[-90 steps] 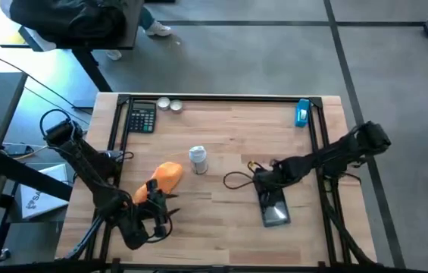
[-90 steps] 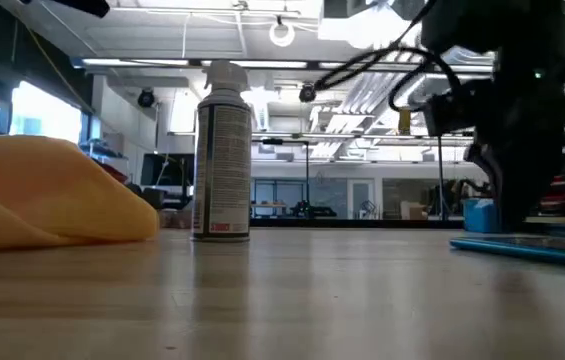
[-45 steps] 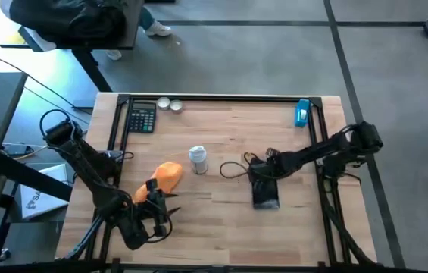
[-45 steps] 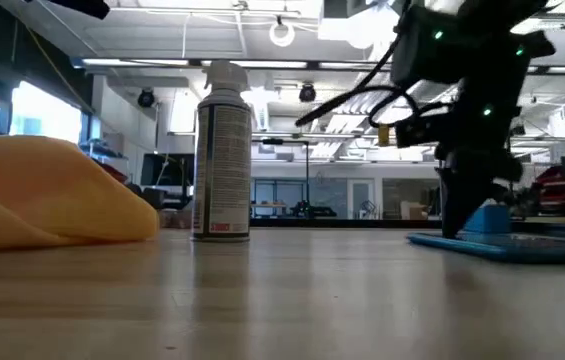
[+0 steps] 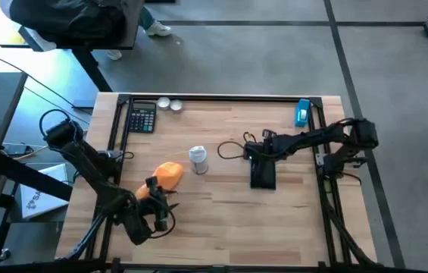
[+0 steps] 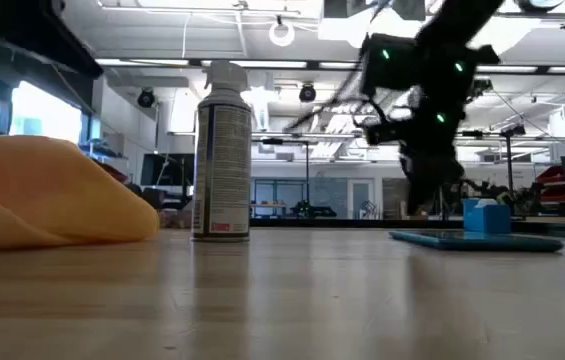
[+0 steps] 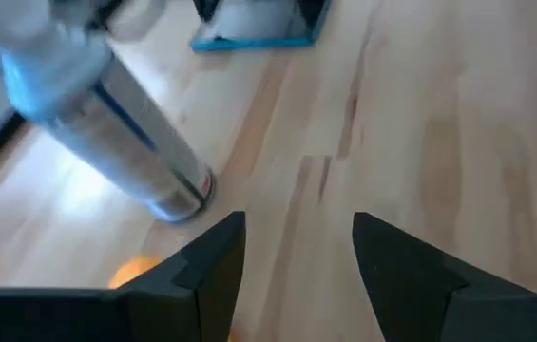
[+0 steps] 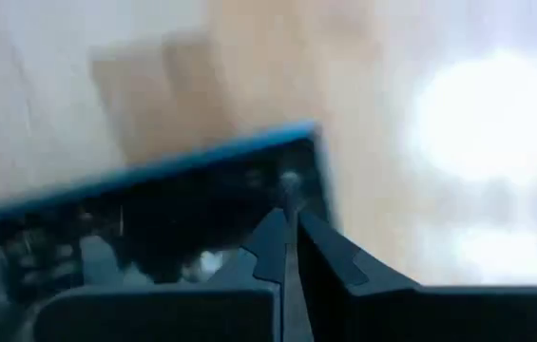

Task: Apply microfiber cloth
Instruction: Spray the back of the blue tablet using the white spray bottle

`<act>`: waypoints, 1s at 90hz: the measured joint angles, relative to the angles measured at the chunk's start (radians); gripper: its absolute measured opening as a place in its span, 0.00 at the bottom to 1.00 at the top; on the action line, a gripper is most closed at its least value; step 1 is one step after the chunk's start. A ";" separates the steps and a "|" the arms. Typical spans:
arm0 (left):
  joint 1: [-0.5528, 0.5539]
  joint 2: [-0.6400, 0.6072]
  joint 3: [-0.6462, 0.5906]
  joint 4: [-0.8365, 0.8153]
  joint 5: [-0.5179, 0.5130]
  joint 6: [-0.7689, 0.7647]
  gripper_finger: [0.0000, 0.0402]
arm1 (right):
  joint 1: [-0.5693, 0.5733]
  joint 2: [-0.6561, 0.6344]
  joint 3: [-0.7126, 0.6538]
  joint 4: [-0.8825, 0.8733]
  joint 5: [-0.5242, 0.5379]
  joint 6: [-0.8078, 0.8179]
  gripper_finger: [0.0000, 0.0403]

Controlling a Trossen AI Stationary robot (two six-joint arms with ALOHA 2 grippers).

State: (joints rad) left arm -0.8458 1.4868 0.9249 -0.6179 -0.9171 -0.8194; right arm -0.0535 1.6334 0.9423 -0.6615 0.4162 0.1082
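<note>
Pale butcher-block wood tabletop (image 5: 221,212): smooth, satin sheen. Soft bright orange microfiber cloth (image 5: 167,175): matt, rumpled. Silver cylindrical spray can (image 6: 221,150): shiny metal, white plastic cap. Dark flat rectangular device (image 5: 263,175): glossy face, blue edge. Black calculator (image 5: 142,117): matt plastic.

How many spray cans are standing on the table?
1. The spray can stands upright near the table's middle, between the orange microfiber cloth and the dark flat device. No other can shows.

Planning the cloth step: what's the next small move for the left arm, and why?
Probably lower the left end effector and close on the microfiber cloth. Its fingers are open and empty beside the cloth, which lies ungrasped near the spray can. The right end effector, shut, is at the dark device.
</note>
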 joint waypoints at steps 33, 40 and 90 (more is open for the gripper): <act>0.061 0.000 -0.146 0.221 -0.069 -0.007 0.44 | 0.003 -0.002 0.325 0.140 -0.117 -0.191 0.22; 0.050 0.000 -0.159 0.262 -0.073 0.015 0.44 | 0.003 -0.003 0.357 0.210 -0.188 -0.213 0.30; -0.047 -0.100 -0.159 0.239 -0.284 0.052 0.44 | -0.032 0.088 0.379 0.619 -0.535 -0.245 0.59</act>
State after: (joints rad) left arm -0.8932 1.3865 0.7654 -0.3788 -1.2016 -0.7679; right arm -0.0858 1.7219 1.3209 -0.0424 -0.1190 -0.1364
